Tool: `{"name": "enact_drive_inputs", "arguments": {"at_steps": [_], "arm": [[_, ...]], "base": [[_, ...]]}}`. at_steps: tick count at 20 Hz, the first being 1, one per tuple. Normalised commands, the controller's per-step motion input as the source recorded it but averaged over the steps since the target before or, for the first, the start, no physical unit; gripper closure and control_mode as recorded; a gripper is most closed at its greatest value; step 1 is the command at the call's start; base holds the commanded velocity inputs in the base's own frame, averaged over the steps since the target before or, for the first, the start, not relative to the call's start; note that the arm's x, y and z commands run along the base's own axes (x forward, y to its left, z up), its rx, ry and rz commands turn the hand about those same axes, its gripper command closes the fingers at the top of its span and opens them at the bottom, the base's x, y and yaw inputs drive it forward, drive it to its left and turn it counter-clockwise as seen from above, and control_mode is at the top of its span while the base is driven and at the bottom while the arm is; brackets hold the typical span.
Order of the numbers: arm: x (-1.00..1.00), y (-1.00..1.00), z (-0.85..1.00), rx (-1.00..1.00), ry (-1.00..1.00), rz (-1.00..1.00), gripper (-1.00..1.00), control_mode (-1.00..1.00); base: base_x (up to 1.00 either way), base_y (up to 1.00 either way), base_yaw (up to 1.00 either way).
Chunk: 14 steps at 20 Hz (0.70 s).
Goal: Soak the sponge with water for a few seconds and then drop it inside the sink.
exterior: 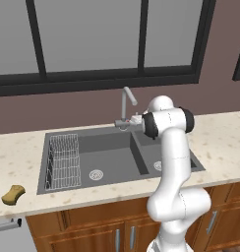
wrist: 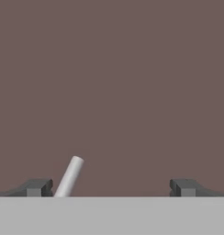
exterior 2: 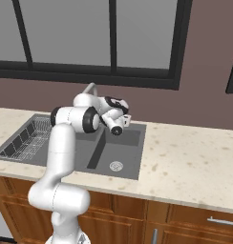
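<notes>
The yellow-brown sponge (exterior: 13, 194) lies on the counter's front left corner, far from the arm. The dark grey double-basin sink (exterior: 112, 160) has a slim silver faucet (exterior: 126, 104) at its back edge. My gripper (exterior: 122, 122) hangs by the faucet's base, above the sink's back rim, pointing at the wall. It is open and holds nothing. In the hand view a short silver rod (wrist: 70, 176) of the faucet stands between the fingertips (wrist: 40, 187), close to the left one, with the gripper (wrist: 111, 188) spread wide. Water is out of view.
A wire rack (exterior: 64, 161) fills the left part of the left basin. Round silver drains (exterior: 96, 174) sit in the basins. A brown wall and a dark-framed window (exterior: 117, 39) rise behind the sink. Speckled counter (exterior 2: 195, 157) stretches to the right.
</notes>
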Motion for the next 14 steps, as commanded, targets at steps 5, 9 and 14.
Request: {"name": "enact_drive_inputs", "arguments": {"at_steps": [5,9,14], "arm": [[0.00,-0.55,-0.47,0.00,0.01,-0.05,-1.00,-1.00],[0.00,-0.56,-0.49,-0.01,0.02,-0.05,-1.00,-1.00],[0.00,-0.46,-0.63,-0.13,0.11,-0.03,-1.00,-1.00]], "base": [[0.00,0.00,0.00],[0.00,0.00,0.00],[0.00,0.00,0.00]]}}
